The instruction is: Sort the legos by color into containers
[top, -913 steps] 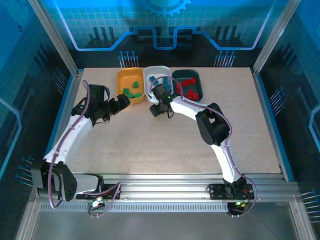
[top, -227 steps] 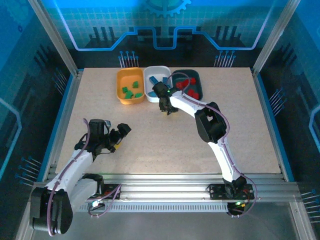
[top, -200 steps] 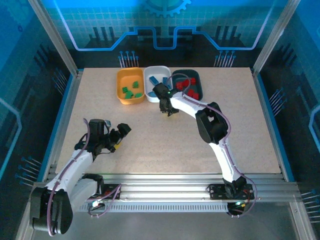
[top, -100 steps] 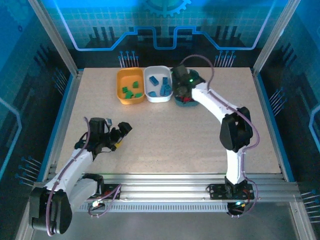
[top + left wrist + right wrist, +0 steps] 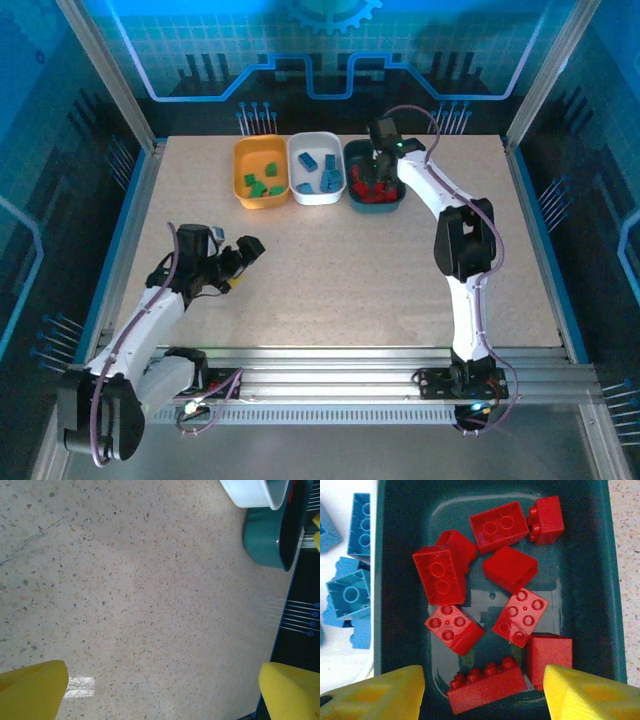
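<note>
A robotics lab test cell: aluminium frame posts (image 5: 108, 75), blue circuit-patterned wall panels (image 5: 330, 45) and a speckled tabletop (image 5: 330, 270).

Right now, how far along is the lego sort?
Done: green bricks in the orange-yellow tray, blue bricks in the white tray, red bricks in the dark teal tray. In hand: nothing; right gripper open over it, left gripper open above the table. Left: apparently nothing.
</note>
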You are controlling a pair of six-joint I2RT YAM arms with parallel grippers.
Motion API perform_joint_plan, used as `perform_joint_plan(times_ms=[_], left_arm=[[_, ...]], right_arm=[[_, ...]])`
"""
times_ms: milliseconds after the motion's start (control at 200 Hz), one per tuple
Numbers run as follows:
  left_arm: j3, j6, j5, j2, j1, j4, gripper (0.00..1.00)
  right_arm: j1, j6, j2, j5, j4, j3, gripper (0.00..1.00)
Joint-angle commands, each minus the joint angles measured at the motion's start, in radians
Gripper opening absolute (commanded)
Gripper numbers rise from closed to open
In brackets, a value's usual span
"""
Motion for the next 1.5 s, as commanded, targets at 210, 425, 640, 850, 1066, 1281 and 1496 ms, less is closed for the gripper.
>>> perform_joint_plan(times_ms=[210,425,640,850,1066,1281,1496], left_arm=[[0.281,0.145,-0.216,-0.006,-0.040,-0.303,0.99],[0.325,0.180,-0.304,-0.061,-0.058,-0.292,0.99],[-0.021,0.193,-0.502,-0.161,-0.058,0.164,0.99],[-0.305,0.557,-0.638,-0.190,-0.045,0.674,0.99],[-0.377,0.777,-0.592,0.018,0.024,0.993,0.99],[-0.341,0.763,-0.599,0.247,0.050,1.170,0.99],[-0.317,0.765,-0.566,0.528,0.080,1.441,0.99]], right_arm=[[0.166,-0.051,-0.633,0.055,0.313,-0.570,0.89],[0.358,-0.137,-0.987,0.131,0.437,-0.858,1.00],[0.430,-0.313,-1.013,0.268,0.387,-0.879,1.00],[0.268,-0.248,-1.072,0.232,0.511,-1.025,1.00],[0.065,-0.270,-1.136,0.114,0.602,-1.188,1.00],[-0.097,-0.298,-1.191,-0.001,0.864,-1.390,1.00],[-0.224,-0.278,-1.029,-0.091,1.044,-1.446,1.00]])
